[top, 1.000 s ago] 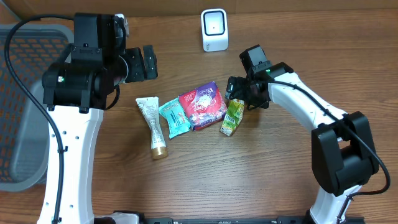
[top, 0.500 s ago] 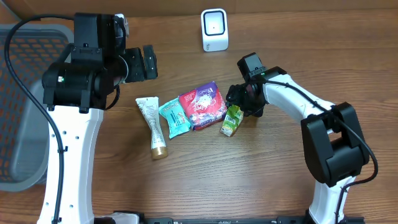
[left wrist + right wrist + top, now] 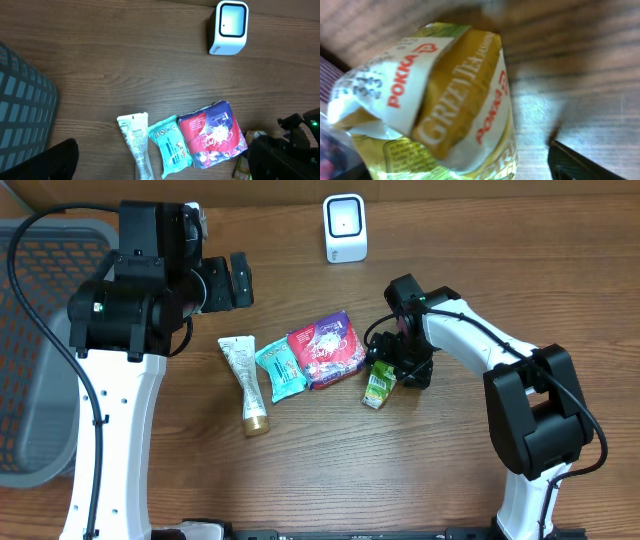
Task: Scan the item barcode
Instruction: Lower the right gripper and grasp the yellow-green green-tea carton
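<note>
four items lie in a row mid-worktop: tube (image 3: 246,382), teal packet (image 3: 278,369), red-purple pouch (image 3: 326,349), and the green tea carton (image 3: 377,387) at the row's right end, just beside the pouch. scanner (image 3: 345,227) stands near the far edge, well apart from the row.

step in hand, my read: pick-up of the carton by the right arm. right pincer (image 3: 393,368) is down at the carton's upper end. the wrist view is filled with the crumpled top flap, and one dark finger (image 3: 580,162) shows at the lower right beside it. cannot tell whether the jaws have closed on the carton or only straddle it. the carton looks to be lying tilted on the worktop, not lifted.

left pincer (image 3: 228,283) is wide open and empty, hovering toward the far left, near the basket (image 3: 30,410) at the left edge. not involved.

next move calls for:
- a confirmed squeeze on the carton body, not the flap. the flap looks soft and could slip or swing.
- lift clear of the pouch, carry toward the far edge, present to the scanner.
- barcode is visible on the carton's upward face in the overhead view, so expect a wrist roll to turn that face to the scanner.
</note>
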Robot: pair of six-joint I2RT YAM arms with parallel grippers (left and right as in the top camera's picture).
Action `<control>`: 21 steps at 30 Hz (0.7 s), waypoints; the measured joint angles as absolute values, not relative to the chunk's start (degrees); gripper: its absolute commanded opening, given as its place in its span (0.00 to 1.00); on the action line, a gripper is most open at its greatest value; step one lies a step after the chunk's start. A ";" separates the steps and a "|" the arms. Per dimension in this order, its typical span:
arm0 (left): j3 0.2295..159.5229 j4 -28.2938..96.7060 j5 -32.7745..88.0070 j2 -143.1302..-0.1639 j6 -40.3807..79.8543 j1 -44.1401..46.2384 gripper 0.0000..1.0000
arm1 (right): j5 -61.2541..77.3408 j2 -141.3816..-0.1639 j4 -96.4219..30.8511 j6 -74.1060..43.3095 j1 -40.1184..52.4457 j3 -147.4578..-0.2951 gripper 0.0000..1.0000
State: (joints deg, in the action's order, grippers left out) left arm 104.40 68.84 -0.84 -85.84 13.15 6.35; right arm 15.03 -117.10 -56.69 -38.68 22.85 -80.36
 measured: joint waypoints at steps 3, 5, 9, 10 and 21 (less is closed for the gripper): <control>104.40 68.84 -0.84 -85.84 13.15 6.35 1.00 | 15.07 -117.10 -58.39 -38.24 22.85 -80.82 0.66; 104.40 68.84 -0.84 -85.84 13.15 6.35 0.99 | 15.14 -117.10 -58.72 -37.43 22.85 -81.14 0.56; 104.40 68.84 -0.84 -85.84 13.15 6.35 1.00 | 15.00 -117.10 -59.22 -36.71 22.85 -81.34 0.38; 104.40 68.84 -0.84 -85.84 13.15 6.35 1.00 | 15.14 -117.10 -59.20 -36.51 22.83 -81.38 0.34; 104.40 68.84 -0.84 -85.84 13.15 6.35 1.00 | 15.70 -117.10 -59.88 -32.88 22.81 -82.28 0.27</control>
State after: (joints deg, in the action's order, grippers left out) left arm 104.40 68.84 -0.84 -85.84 13.15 6.35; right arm 15.70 -117.10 -59.88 -32.88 22.81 -82.28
